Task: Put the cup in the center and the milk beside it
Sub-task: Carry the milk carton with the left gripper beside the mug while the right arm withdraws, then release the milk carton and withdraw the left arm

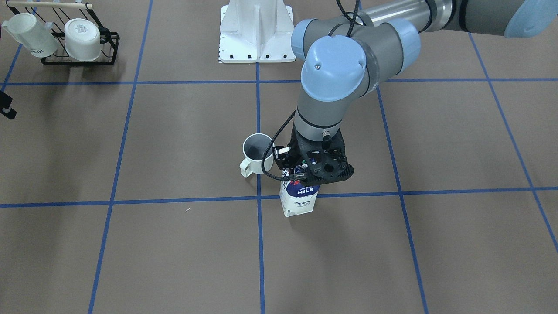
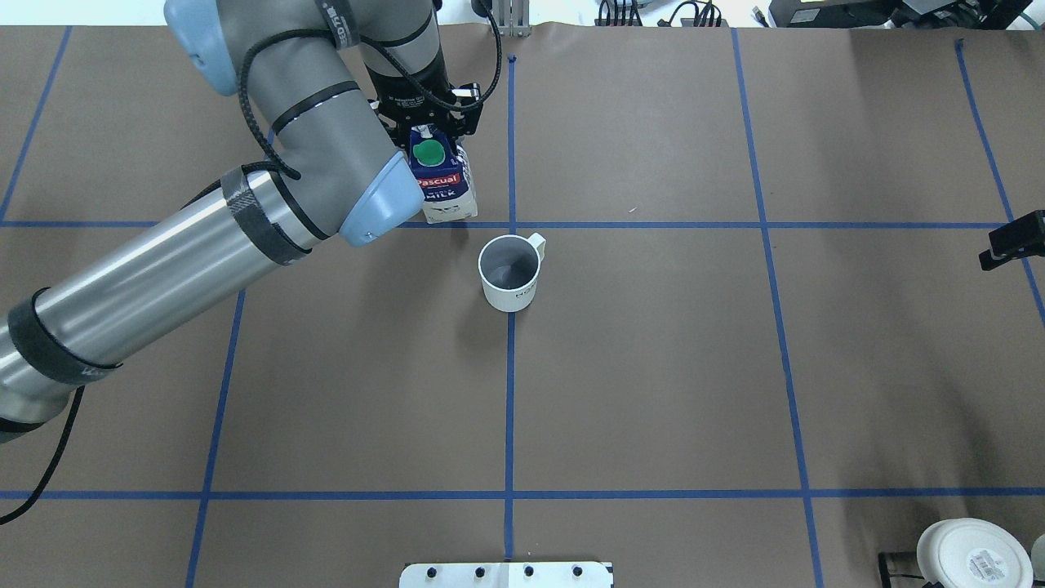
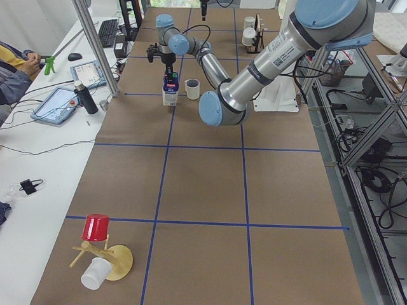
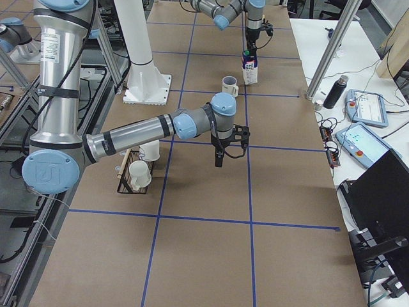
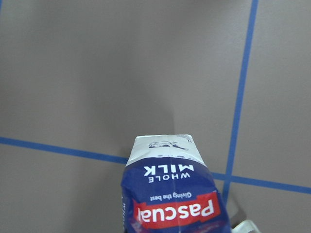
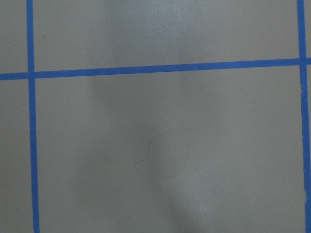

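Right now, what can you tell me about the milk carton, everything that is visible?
The milk carton is tall, navy blue and white, seemingly cardboard, with a round green cap, a red brand band and "WHOLE MILK" lettering. It is upright at a blue tape line; whether its base rests on the table is unclear. The left gripper is closed on its top. The cup stands close by, not touching it.
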You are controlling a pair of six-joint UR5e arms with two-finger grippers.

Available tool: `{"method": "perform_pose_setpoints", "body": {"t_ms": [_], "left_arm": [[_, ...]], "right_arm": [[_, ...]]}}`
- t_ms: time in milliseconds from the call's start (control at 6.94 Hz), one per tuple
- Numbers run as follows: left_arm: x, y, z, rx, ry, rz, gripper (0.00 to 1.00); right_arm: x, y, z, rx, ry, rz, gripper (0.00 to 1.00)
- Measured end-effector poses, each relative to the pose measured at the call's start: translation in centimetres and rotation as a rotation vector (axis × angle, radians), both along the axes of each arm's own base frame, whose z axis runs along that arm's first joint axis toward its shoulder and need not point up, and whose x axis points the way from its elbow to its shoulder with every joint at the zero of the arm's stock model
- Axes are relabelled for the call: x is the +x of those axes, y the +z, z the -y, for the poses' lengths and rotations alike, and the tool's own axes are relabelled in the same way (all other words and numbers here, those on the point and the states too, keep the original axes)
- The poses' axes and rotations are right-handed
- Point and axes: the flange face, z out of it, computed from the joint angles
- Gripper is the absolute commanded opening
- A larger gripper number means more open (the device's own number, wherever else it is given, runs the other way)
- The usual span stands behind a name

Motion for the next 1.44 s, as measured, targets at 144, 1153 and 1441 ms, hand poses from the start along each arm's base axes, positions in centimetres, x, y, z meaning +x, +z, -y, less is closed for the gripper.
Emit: {"method": "perform_pose_setpoints", "body": {"t_ms": [144,1153,1441], "left_arm": [[1.1,0.0,-0.1,0.030,0.011,0.009,0.72],[-14.9,2.3,-7.3,0.215,0.041,0.041,0.98],[-25.8,12.6,-13.2,0.278,0.124,0.116,0.98]], "right_arm": [[0.1,0.0,0.0,0.003,-0.001,0.000,1.00],[0.3,-0.5,0.9,0.018,0.010,0.002,1.00],[2.3,1.6,1.7,0.020,0.018,-0.013,1.00]]}}
